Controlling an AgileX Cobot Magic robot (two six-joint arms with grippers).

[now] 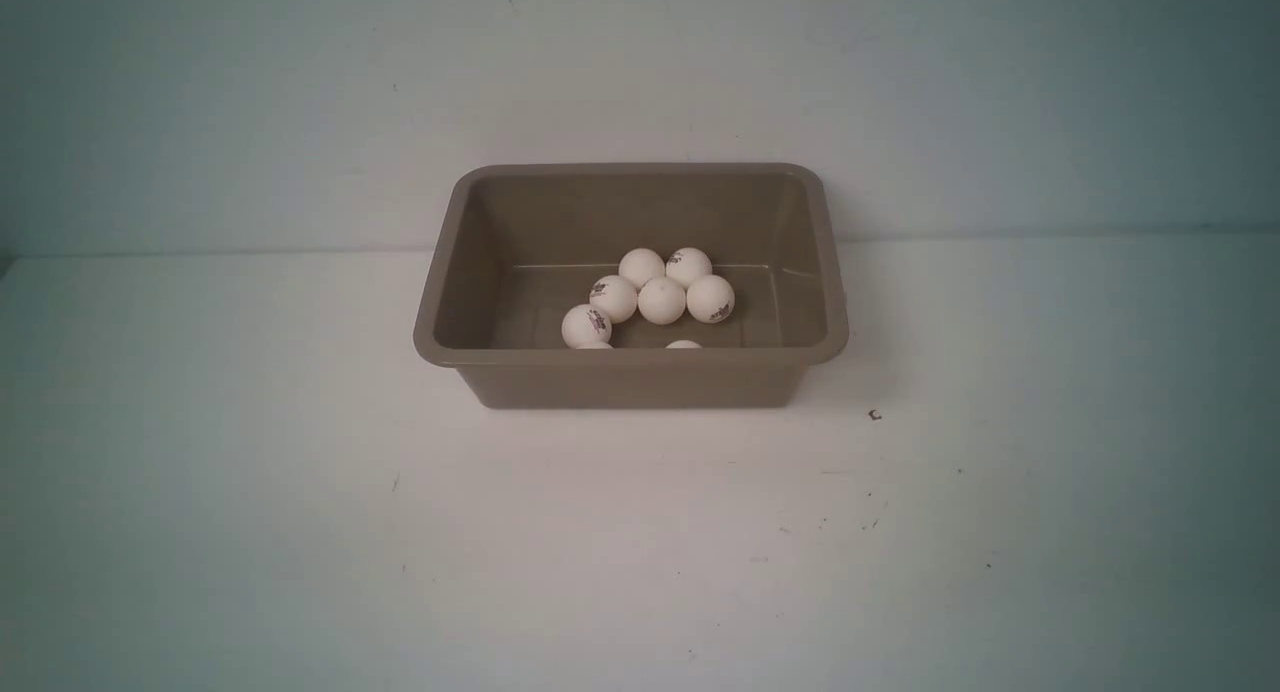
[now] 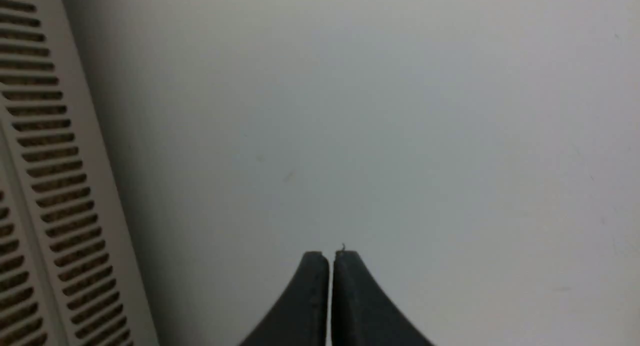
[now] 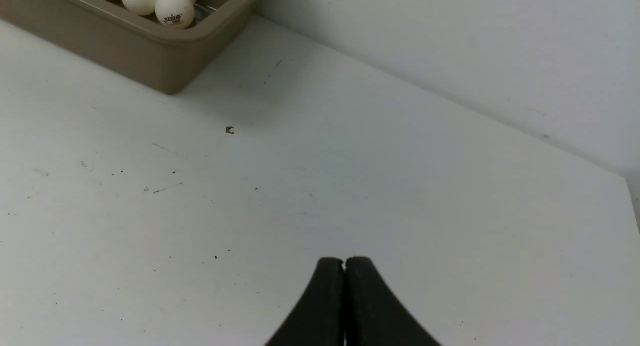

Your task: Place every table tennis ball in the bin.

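Both jaws closed and empty, bin [image 1: 631,372] on table [image 1: 300,522], table tennis balls [image 1: 662,300] inside

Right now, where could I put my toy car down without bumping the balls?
The white table in front of the bin is bare, and so are both sides of it. Inside, the table tennis balls crowd the middle and near wall; only the bin's floor by its left and right walls is free.

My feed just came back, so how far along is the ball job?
It looks finished. Eight table tennis balls show in the bin, two of them only as tops peeking over the near wall. No ball shows on the table in any view. Nothing is in hand: the left gripper and right gripper are both shut and empty, away from the bin.
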